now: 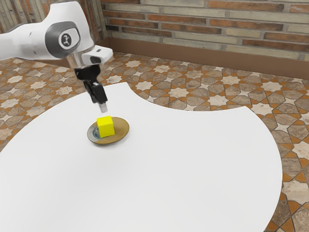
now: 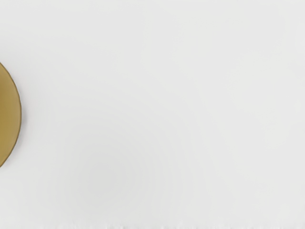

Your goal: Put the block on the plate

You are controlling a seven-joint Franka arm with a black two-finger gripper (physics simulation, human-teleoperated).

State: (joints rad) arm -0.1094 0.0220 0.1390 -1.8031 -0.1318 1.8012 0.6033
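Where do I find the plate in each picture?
Exterior view: the plate is on the white table, under the yellow block and below the gripper.
Wrist view: a golden, curved part of the plate, cut off at the picture's edge.
Shared landmark: the white table beside it.

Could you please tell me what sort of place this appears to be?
It looks like a simulated room, perhaps a hall or covered patio, though I can't say which: there is a brick wall, a floor with a star pattern, and a white table with a curved edge.
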